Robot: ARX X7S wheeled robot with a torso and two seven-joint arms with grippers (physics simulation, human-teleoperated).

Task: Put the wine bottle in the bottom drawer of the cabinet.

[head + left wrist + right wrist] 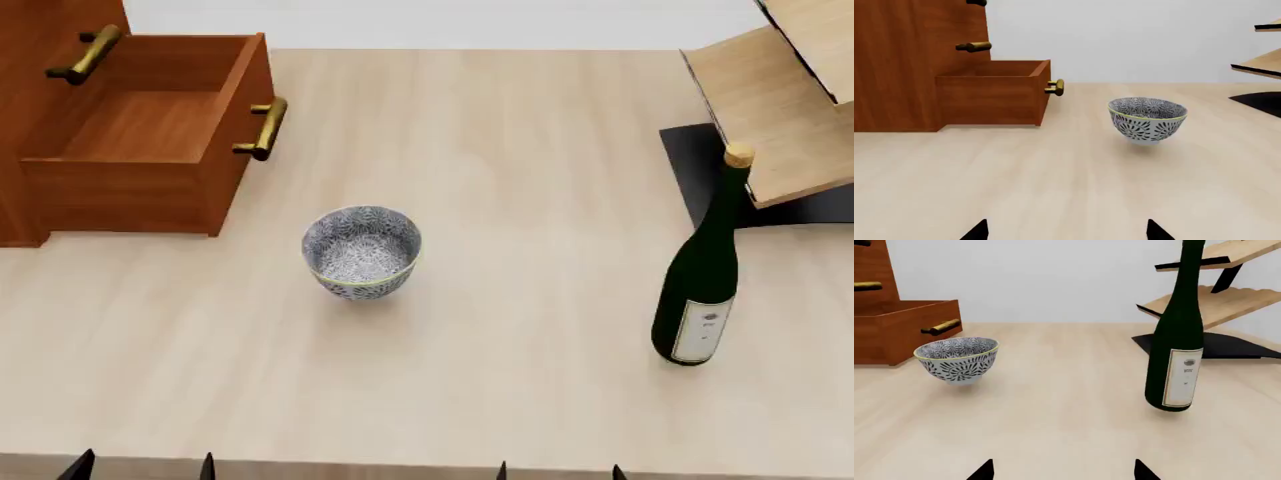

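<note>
Nearest you, both pincers sit at the table's near edge with only their dark fingertips in view: the left pincer and the right pincer each show two tips held apart with nothing between them, so both are open and empty. The pale light-wood table runs away from them. To the right, a little farther out, the tall slim dark green glass wine bottle with its white label and tan cork top stands upright, just in front of the pale slanted wooden rack on its black base. Nearer the middle sits the round blue-and-white patterned bowl, between the bottle and the drawer. At far left, the reddish-brown wooden bottom drawer with its brass bar handle is pulled out of the reddish-brown cabinet, its wood floor bare. Your next move looks like a right-pincer grasp on the bottle. It is tall and narrow, so a push high on the neck could topple it toward the rack; grip the body. Carrying it left, a low path could clip the bowl, and a bottle that long may catch the drawer's front edge unless you tilt it.
</note>
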